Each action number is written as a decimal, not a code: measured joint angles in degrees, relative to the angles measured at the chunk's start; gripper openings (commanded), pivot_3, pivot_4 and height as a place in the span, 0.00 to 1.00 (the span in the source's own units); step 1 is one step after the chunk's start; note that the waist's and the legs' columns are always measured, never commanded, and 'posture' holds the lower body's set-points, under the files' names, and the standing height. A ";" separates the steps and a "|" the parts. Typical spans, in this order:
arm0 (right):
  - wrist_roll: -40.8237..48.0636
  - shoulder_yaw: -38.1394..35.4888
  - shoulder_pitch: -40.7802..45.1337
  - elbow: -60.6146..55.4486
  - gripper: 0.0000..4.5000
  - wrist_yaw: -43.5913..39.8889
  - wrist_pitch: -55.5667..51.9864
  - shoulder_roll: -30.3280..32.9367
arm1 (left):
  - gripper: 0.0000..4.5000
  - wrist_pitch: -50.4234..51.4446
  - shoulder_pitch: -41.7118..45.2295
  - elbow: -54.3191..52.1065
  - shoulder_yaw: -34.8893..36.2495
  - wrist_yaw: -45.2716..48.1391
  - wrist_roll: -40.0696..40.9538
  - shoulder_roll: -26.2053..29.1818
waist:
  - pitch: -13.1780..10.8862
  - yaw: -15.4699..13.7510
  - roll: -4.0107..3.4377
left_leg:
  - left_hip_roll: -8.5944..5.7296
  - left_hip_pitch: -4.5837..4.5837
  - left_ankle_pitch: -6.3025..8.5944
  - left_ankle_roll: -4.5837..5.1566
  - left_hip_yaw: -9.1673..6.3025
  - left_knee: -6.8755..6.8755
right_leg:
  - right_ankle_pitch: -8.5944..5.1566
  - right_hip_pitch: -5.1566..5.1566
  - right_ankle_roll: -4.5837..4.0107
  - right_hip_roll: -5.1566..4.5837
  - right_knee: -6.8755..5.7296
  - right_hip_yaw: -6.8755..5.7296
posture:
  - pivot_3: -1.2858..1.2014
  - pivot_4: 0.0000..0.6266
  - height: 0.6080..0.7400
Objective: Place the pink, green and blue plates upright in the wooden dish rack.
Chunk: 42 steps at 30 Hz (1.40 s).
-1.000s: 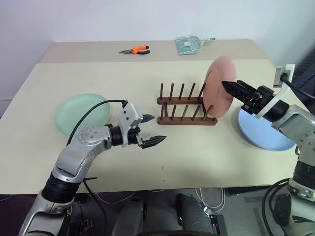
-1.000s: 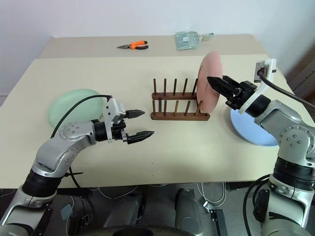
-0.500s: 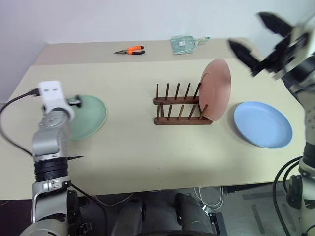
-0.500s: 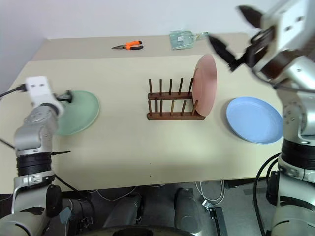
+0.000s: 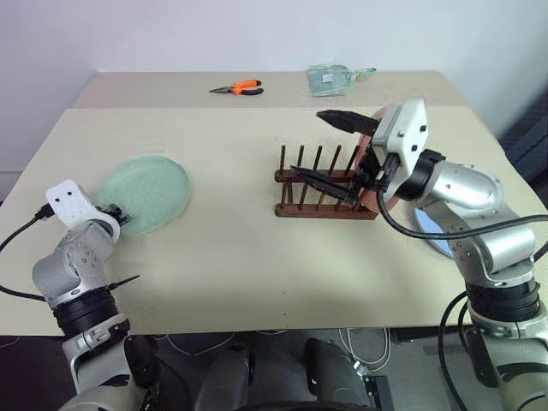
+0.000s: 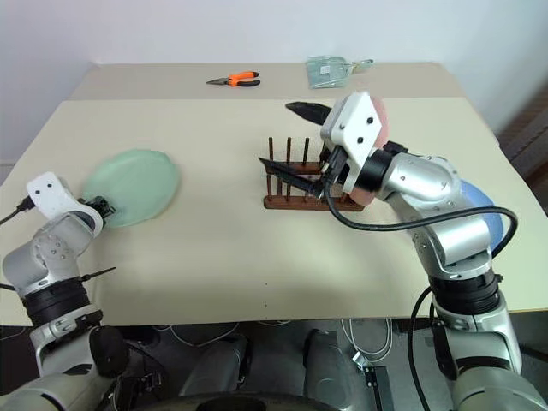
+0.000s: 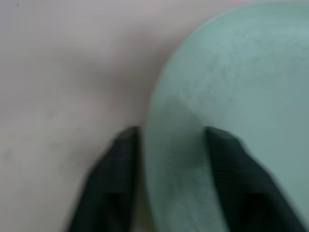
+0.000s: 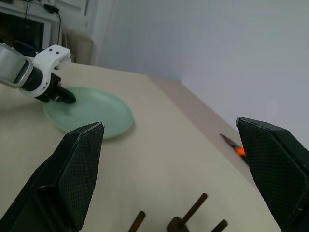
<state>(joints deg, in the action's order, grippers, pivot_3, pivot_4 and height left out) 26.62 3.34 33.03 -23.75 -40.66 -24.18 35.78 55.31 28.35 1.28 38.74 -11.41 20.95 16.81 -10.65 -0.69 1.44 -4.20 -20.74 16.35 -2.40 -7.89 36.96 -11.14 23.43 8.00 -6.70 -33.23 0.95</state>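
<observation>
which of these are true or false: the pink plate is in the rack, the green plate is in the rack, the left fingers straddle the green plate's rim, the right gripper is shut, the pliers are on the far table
1. The pink plate stands upright in the rack. True.
2. The green plate is in the rack. False: it lies flat on the table, off to the rack's left.
3. The left gripper has one of its fingers on each side of the green plate's rim. True.
4. The right gripper is shut. False: its fingers stand wide apart and hold nothing.
5. The pliers lie on the far table. True.
6. The blue plate stands in the rack. False: it lies flat on the table, to the rack's right.
</observation>
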 measured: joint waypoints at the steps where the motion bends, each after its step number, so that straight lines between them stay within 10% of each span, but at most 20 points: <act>1: -0.56 0.56 -0.13 -0.07 1.00 -0.08 -0.49 0.11 | 0.01 -0.78 0.01 -0.62 -0.03 0.59 0.41 -0.16 | 0.00 -0.05 0.01 | 0.00 0.00 0.00 -0.01 0.00 0.01 | 0.00 -0.01 0.00 0.00 0.00 -0.01 | 0.52 0.24 1.00; 14: -31.81 22.02 5.11 8.43 1.00 -0.02 14.93 -1.22 | 0.01 -6.23 11.22 -15.56 -27.33 15.71 2.39 -2.45 | 0.01 1.57 0.07 | 0.01 -0.13 -0.04 -0.05 0.07 -0.06 | 0.02 0.16 -0.03 0.02 0.01 0.00 | 0.52 0.24 1.00; 24: -42.31 22.55 6.09 16.02 0.02 2.93 21.71 -4.03 | 0.00 3.99 14.52 -20.25 -24.92 12.85 7.13 -5.35 | 0.00 1.45 0.07 | -0.02 -0.16 -0.05 -0.05 0.00 -0.01 | 0.02 0.14 -0.03 0.03 0.01 0.01 | 0.52 0.24 1.00; 28: -43.93 22.11 6.09 16.12 0.01 3.47 23.42 -5.00 | 0.00 4.50 14.76 -20.17 -24.02 12.97 7.71 -4.11 | 0.00 1.45 0.07 | -0.02 -0.15 -0.06 -0.06 -0.01 -0.01 | 0.02 0.13 -0.04 0.06 0.00 0.02 | 0.52 0.24 1.00; 36: -36.36 11.31 3.59 14.03 0.00 4.52 20.97 -6.11 | 0.77 -10.03 13.41 -17.04 -21.15 15.41 3.30 3.15 | 0.00 1.38 0.07 | -0.01 -0.15 -0.07 -0.09 -0.02 -0.08 | 0.03 0.13 -0.07 0.07 0.02 0.03 | 0.52 0.24 1.00; 42: -2.84 -8.77 -0.65 2.30 0.00 3.26 -4.97 -9.47 | 0.77 -23.32 -1.25 -16.10 -27.68 28.04 -2.05 10.52 | 0.00 1.11 0.03 | 0.00 -0.13 -0.03 -0.02 -0.04 -0.11 | 0.03 0.08 -0.15 0.04 0.09 0.09 | 0.52 0.24 1.00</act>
<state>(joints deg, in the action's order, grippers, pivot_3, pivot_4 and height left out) 23.79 -5.43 32.38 -21.45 -37.40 -29.15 26.32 31.98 27.10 -14.82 11.06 16.64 18.90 27.33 -10.65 0.42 1.47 -4.20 -20.88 16.32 -2.42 -7.93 36.85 -11.11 23.52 7.85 -6.67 -33.13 1.04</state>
